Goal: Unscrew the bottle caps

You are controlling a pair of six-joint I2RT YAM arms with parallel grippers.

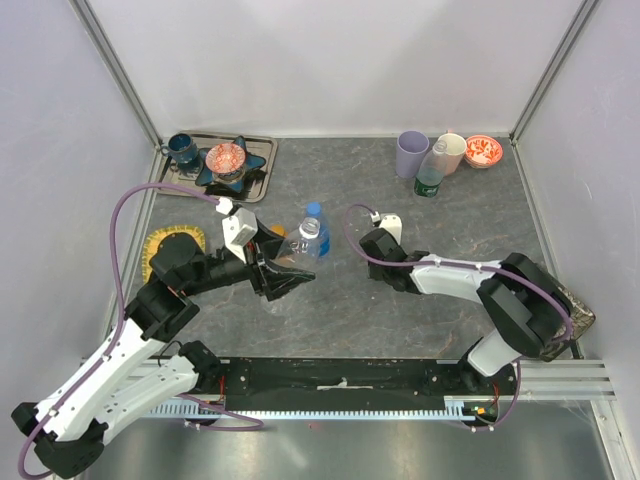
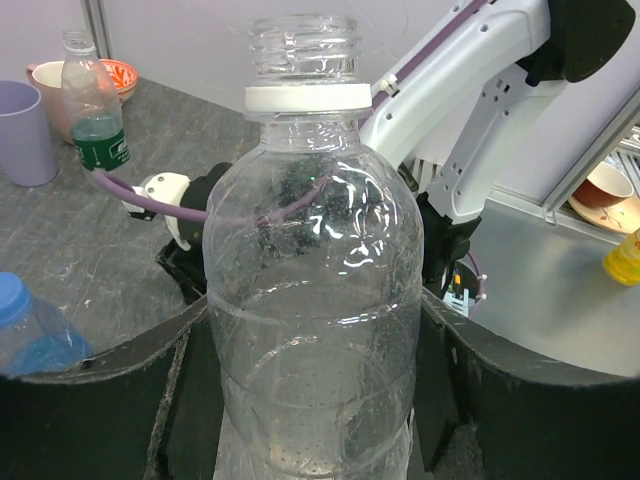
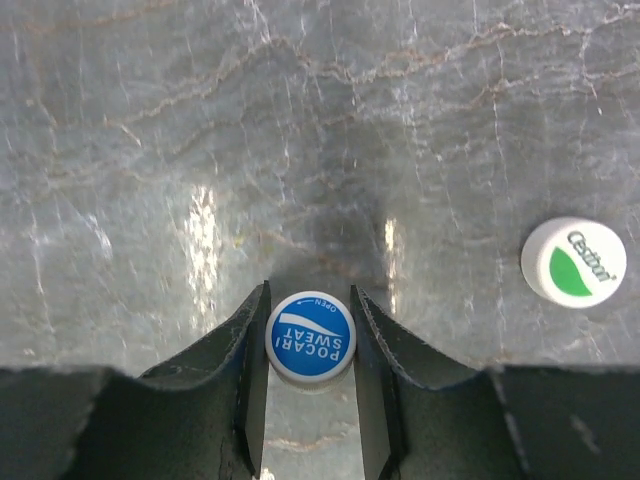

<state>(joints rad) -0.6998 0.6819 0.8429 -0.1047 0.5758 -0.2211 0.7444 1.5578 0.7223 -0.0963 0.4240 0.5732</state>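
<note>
We see the left fingers [image 2: 120, 400] clamped around a clear bottle [image 2: 315, 250], held left of the centre of the surface [image 1: 330, 330] with its threaded neck open. The right fingers [image 3: 215, 400] pinch a blue Pocari Sweat cap [image 3: 310, 336], and a white-and-green cap [image 3: 573, 262] lies on the surface at its 2 o'clock. A blue-capped bottle [image 1: 312, 235] stands at the clear one's 1 o'clock, and a green-labelled bottle [image 1: 431, 172] stands beside a lilac cup [image 1: 411, 152] at the surface's 1 o'clock.
</note>
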